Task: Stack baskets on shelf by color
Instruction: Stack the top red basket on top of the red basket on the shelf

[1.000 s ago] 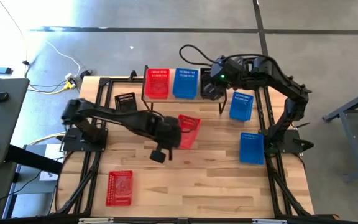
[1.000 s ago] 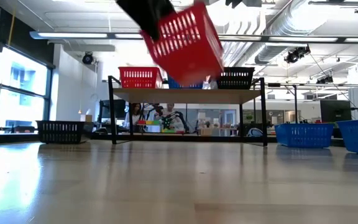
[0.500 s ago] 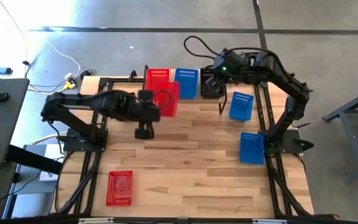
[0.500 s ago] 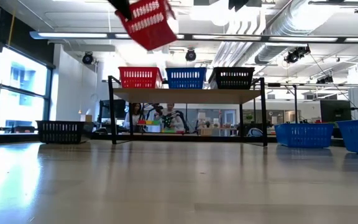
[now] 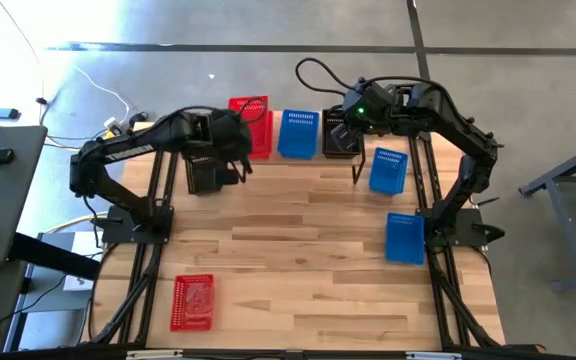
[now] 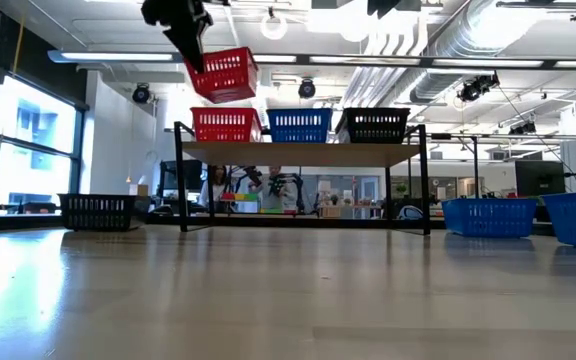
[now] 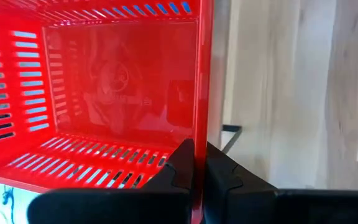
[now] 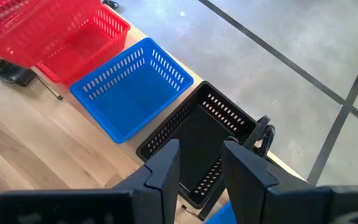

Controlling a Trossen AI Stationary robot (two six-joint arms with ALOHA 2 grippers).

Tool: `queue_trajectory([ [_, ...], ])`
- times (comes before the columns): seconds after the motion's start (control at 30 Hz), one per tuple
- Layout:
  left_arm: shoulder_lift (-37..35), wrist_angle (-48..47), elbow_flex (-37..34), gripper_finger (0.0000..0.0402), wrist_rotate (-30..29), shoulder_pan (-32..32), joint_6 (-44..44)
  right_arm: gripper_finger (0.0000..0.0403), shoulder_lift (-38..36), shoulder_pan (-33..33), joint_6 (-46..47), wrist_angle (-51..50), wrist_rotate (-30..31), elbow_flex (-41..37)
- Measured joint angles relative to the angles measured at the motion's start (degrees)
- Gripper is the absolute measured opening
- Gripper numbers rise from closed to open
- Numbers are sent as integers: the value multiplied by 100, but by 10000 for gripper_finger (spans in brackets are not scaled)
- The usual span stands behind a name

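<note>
My left gripper (image 7: pixel 197 169) is shut on a red basket (image 6: pixel 225 75), carried in the air over the red basket (image 6: pixel 226 124) that stands on the shelf (image 6: pixel 308 153). A blue basket (image 6: pixel 299 125) and a black basket (image 6: pixel 376 125) stand beside it on the plank. My right gripper (image 8: pixel 201 163) is open and hovers above the black basket (image 8: pixel 197 140), touching nothing. In the high view the held basket (image 5: pixel 251 108) covers part of the shelf's red one. My left gripper holds the red basket by the upper edge of one side wall (image 7: pixel 201 124). One finger is inside the basket and one outside, coming from above and pointing down. The basket is lifted clear and slightly tilted, just above the shelf's red basket.
On the table lie two blue baskets (image 5: pixel 388 170) (image 5: pixel 404 237) on the right, a red basket (image 5: pixel 192 300) near the front left, and a black basket (image 6: pixel 96 210) left of the shelf, under my left arm. The table's middle is bare wood.
My left gripper has carried the red basket from above the table's middle toward the far edge and the left, up over the shelf's red basket. The basket hung steeply tilted a second ago and is closer to level now.
</note>
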Motion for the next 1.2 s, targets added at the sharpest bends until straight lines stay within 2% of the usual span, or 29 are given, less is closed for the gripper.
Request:
queue_trajectory([
  [0.17,206,20,-1,0,120,285,287,106,0,0,0,-2,0,0],
  [0.6,549,155,1,0,273,377,426,106,0,0,0,-1,6,0],
  [0.9,580,152,1,0,310,546,457,106,0,0,-96,-2,2,0],
  [1.07,580,133,1,0,565,680,426,106,0,0,-105,-1,-4,0],
  [1.2,580,164,1,12,521,680,415,106,0,0,-107,-2,-47,0],
])
